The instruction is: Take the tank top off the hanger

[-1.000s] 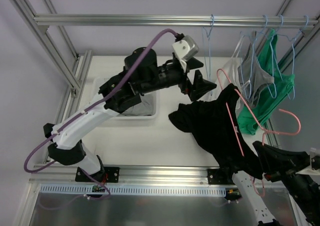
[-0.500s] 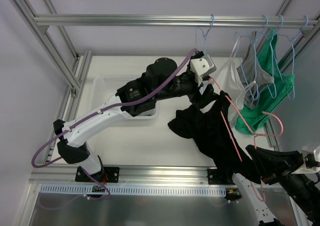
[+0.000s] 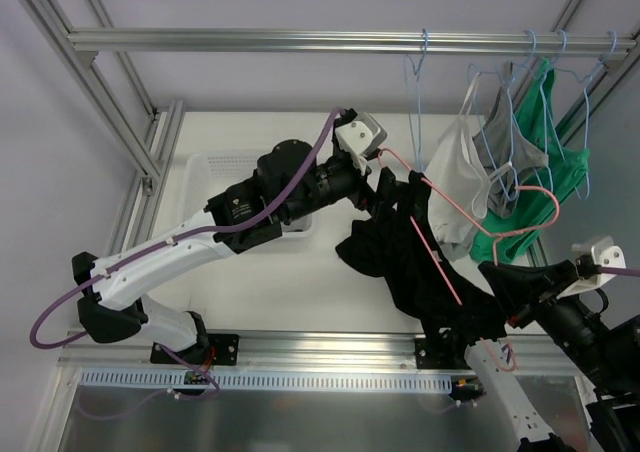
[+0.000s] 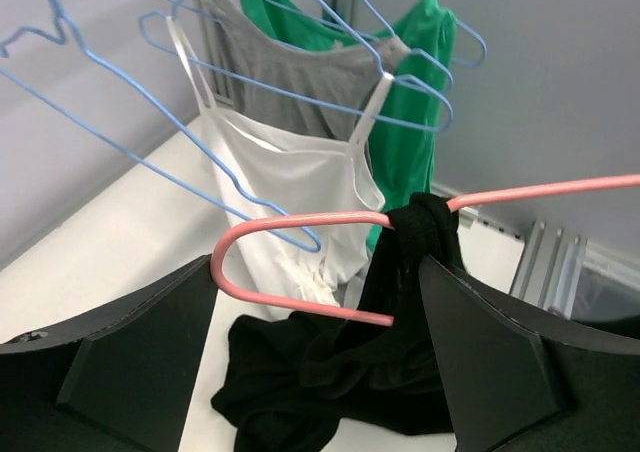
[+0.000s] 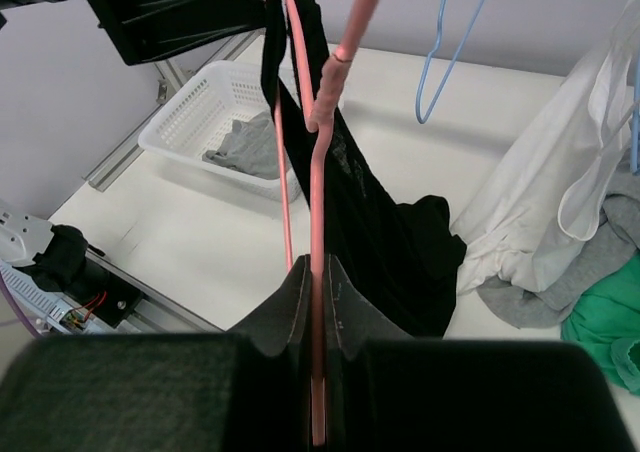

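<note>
A black tank top (image 3: 420,262) hangs on a pink hanger (image 3: 437,257), one strap knotted over the hanger's shoulder bend (image 4: 425,222). The rest hangs down. My left gripper (image 3: 390,187) is open. In the left wrist view its jaws (image 4: 315,347) straddle the hanger's curved end (image 4: 290,307) and the strap, which touches the right finger (image 4: 500,362). My right gripper (image 5: 316,302) is shut on the hanger's shoulder near the hook and holds it tilted up off the table, beside the tank top (image 5: 370,222).
A white basket (image 3: 215,167) with a grey garment (image 5: 245,147) stands behind the left arm. Blue hangers (image 3: 415,82) with white (image 3: 455,187), grey and green tops (image 3: 560,172) hang from the rail (image 3: 300,40) at the back right, close to the pink hanger's hook (image 3: 545,197).
My left gripper reached right to the hanger's end, then drew back slightly left around the strap. My right gripper lowered the hanger slightly and swung its hook toward the hanging clothes.
</note>
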You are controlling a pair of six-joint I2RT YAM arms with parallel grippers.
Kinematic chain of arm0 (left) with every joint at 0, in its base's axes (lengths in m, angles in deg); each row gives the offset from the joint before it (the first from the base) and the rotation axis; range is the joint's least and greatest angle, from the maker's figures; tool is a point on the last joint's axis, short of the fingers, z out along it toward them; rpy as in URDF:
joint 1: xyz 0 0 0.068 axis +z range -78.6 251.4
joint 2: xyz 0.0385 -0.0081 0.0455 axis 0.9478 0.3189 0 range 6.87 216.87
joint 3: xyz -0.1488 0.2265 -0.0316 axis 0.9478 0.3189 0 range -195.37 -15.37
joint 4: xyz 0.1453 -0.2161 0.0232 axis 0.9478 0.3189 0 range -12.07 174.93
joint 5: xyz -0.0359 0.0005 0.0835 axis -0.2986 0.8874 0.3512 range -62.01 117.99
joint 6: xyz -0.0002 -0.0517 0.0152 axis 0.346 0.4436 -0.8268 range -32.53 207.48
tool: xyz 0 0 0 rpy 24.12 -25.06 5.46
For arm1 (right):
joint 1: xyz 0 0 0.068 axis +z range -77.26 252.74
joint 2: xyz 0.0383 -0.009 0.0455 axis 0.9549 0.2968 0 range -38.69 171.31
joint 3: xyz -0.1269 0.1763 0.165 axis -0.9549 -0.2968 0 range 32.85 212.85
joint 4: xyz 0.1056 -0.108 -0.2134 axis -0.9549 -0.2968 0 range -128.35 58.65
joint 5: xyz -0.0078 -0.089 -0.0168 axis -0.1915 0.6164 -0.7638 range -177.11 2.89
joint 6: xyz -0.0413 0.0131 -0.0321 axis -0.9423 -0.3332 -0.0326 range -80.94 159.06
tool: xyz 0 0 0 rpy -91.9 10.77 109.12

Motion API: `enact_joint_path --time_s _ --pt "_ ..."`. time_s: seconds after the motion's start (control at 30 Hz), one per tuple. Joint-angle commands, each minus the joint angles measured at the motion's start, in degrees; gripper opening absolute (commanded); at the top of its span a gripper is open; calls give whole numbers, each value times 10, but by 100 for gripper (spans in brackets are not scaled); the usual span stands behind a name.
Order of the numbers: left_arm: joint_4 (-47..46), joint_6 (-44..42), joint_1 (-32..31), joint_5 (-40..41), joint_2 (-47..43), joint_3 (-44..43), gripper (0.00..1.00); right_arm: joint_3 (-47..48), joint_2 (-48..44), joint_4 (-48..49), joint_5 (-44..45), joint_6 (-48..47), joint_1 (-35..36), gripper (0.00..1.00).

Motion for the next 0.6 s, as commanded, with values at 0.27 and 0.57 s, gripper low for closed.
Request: enact_joint_path --time_s 0.27,0.57 --pt "-89 64 -12 35 -62 36 85 -33 26 80 37 2 1 0" --pt "-94 48 -12 -54 -46 47 79 -33 31 109 -13 9 1 0"
